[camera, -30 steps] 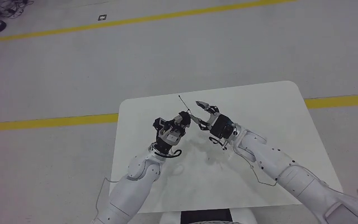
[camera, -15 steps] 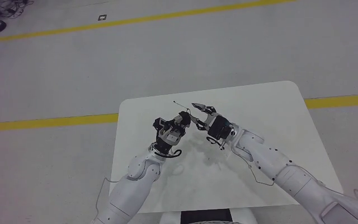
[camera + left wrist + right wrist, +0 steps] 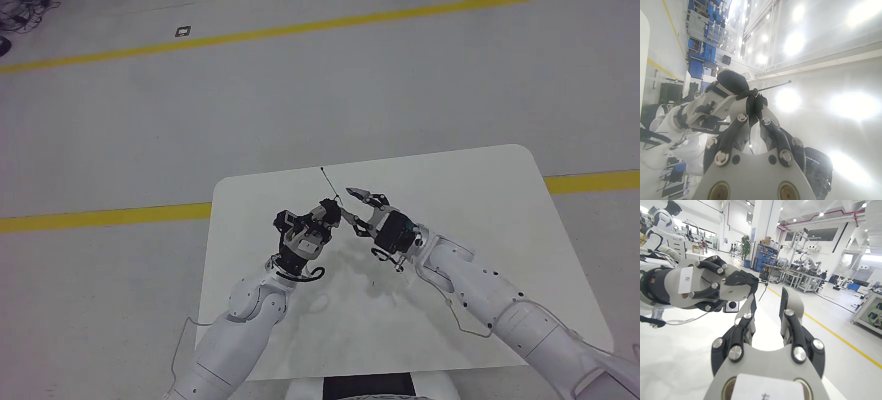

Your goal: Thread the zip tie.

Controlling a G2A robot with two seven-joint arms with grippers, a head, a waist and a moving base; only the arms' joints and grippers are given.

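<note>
The zip tie (image 3: 329,185) is clamped in the left gripper (image 3: 328,210), free end toward 12 o'clock, seemingly offered to the released right gripper (image 3: 365,196) at 3 o'clock.

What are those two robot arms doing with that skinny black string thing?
That skinny thing is a zip tie. The robot's left gripper is pinching it shut and holding it up above the white table, with one thin end poking out. The right gripper is right next to it with its fingers open, not gripping the tie. The tie is already threaded; one arm holds the tie and the other is lined up close to it.
</note>
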